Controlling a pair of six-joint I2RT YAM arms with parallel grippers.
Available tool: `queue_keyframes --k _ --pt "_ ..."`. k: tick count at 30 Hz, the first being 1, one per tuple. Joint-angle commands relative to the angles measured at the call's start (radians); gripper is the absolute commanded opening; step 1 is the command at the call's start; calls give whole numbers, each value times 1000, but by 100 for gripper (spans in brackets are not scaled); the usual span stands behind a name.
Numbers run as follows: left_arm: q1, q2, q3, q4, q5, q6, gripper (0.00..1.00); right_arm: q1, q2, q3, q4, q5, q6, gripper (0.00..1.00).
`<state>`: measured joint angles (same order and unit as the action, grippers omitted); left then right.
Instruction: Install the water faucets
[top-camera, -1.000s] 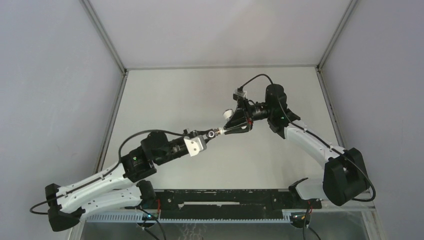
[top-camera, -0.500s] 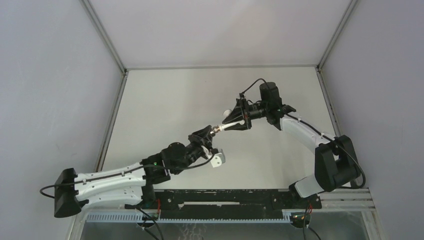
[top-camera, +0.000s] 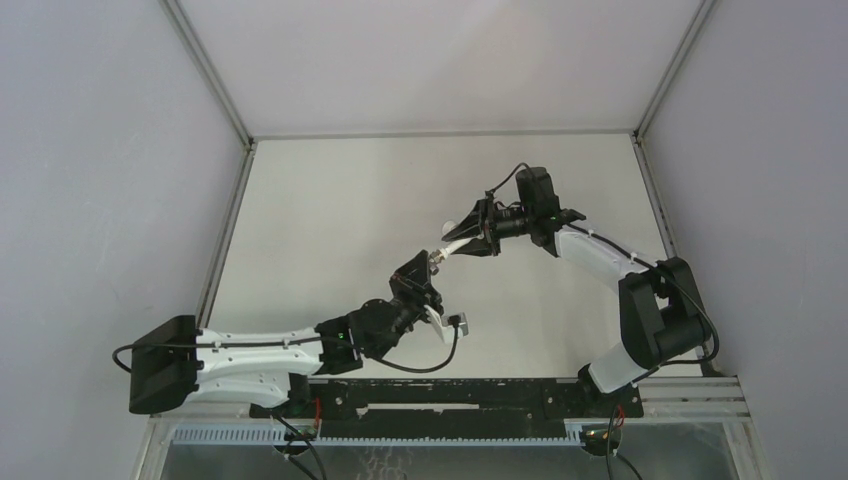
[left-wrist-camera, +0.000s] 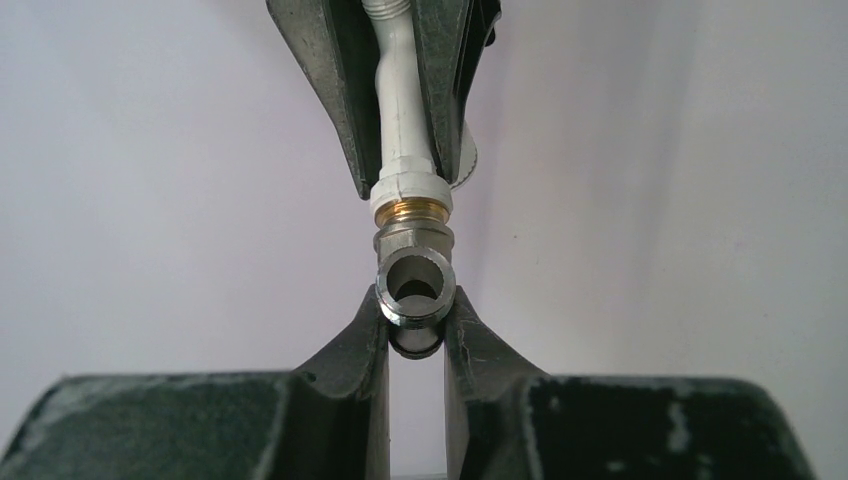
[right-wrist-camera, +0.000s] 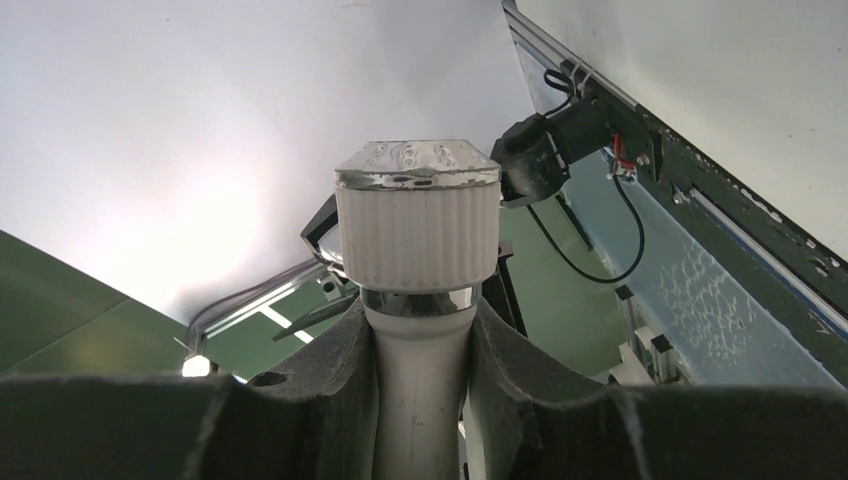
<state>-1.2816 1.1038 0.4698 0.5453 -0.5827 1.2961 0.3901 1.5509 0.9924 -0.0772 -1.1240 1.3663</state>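
One white tap (right-wrist-camera: 418, 235), perhaps one metal fitting (left-wrist-camera: 415, 272)

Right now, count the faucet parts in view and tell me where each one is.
2. The white plastic tap piece is gripped by the right gripper; the grey metal fitting sits at its brass end, pinched by the left gripper. More could be hidden.

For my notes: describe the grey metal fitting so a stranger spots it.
Above the table, the left arm and right arm meet tip to tip. Pinched in the left gripper there is the grey metal fitting: short, shiny, with an open bore, unlike the long white tap piece touching it.
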Motion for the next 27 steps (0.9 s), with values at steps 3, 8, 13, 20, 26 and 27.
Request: queue_keyframes --k 3,8,13,20,26,27 --pt "-44 13 -28 21 125 17 0 10 -20 59 83 42 48 0" --pt "-45 -7 -35 31 121 -13 0 10 -22 59 82 41 26 2" --pt "-45 -37 -37 38 119 -87 0 9 -26 59 85 43 3 29" --pt "-46 -91 -38 17 101 -239 0 16 -34 50 82 47 -15 47" --pt "-45 -125 -46 21 64 -344 0 30 -37 50 35 53 -32 52" --pt "-45 -128 -45 21 59 -362 0 33 -39 50 32 54 -35 56"
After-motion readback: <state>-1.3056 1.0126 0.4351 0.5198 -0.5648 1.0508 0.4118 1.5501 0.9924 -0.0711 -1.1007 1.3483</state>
